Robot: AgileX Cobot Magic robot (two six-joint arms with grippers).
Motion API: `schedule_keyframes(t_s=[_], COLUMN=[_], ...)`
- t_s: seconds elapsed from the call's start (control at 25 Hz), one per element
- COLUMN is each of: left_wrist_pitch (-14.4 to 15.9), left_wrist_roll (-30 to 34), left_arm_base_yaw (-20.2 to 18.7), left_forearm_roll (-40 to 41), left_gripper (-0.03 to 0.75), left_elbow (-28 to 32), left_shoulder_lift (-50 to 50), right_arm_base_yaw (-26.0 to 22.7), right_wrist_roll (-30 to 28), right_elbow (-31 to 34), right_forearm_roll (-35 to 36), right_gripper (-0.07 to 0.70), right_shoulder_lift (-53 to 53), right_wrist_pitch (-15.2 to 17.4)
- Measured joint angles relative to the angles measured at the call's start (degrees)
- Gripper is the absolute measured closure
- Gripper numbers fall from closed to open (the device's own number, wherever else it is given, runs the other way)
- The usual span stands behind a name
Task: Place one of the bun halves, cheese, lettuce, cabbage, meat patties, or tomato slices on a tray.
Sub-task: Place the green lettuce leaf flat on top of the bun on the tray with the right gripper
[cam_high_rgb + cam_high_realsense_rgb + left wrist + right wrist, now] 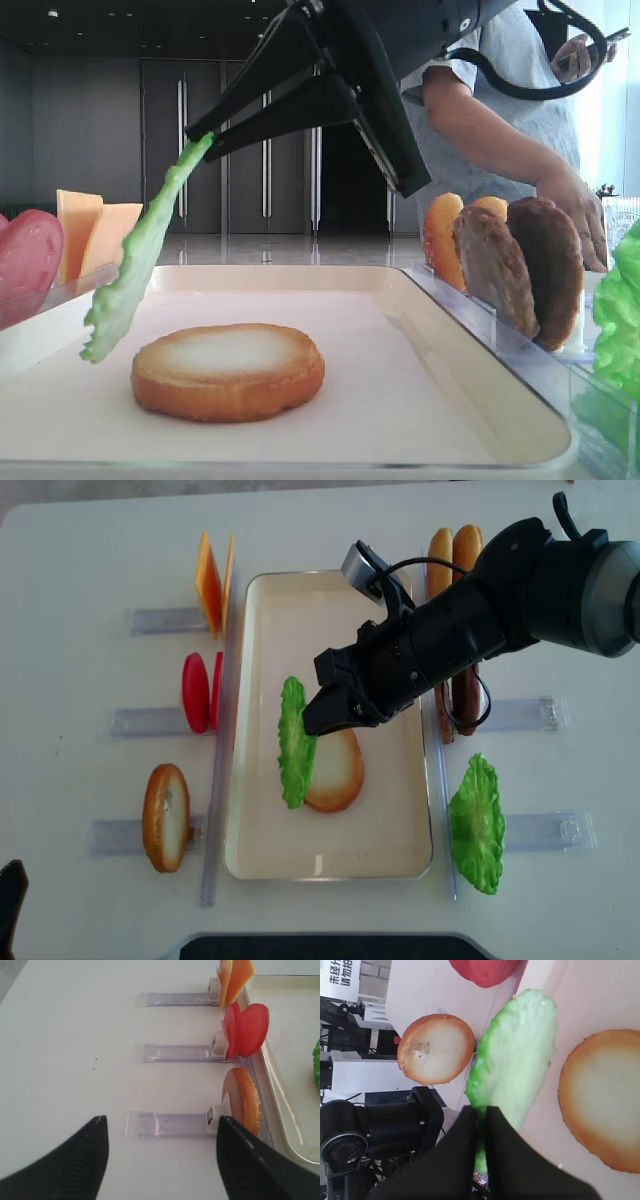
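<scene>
1. The right gripper [318,712] is clamped tight on the edge of a lettuce leaf [295,742], and the leaf hangs down from the black jaws above the tray [255,810].
2. In the low side view the leaf's frilly tip dangles just left of the bun half [228,369] lying flat on the tray, pale face up; whether leaf and bun touch is hard to say.
3. From above, the leaf overlaps the bun's left edge.
4. The left gripper [161,1155] hovers over the bare table, jaws spread wide, holding nothing.
5. Left of the tray, clear holders carry cheese slices [212,580], tomato slices [200,692] and another bun half [165,817], all on edge.
6. Right of the tray stand meat patties [520,268], more buns, and a second lettuce leaf [477,823].
</scene>
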Motion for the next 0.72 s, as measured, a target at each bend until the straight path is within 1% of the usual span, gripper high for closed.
schedule_keyframes(t_s=[0.32,0.56,0.72], left_wrist_pitch=[0.0,0.0,0.0], left_wrist_roll=[0.0,0.0,0.0], left_arm_base_yaw=[0.0,0.0,0.0], left_forearm_roll=[0.0,0.0,0.0], left_gripper=[0.201,0.201,0.201], left_elbow=[0.0,0.0,0.0], left_shoulder_lift=[0.0,0.0,0.0], right_arm_base_yaw=[0.0,0.0,0.0], right_wrist_roll=[-0.13,-0.19,-1.32], right_elbow=[0.52,0.56,0.56], right_forearm_roll=[-0.32,-0.27,0.11], right_gripper=[0.605,0.606,0.606], right_shoulder_lift=[0.16,2.29,2.35], right_wrist_pitch=[0.07,0.12,0.12])
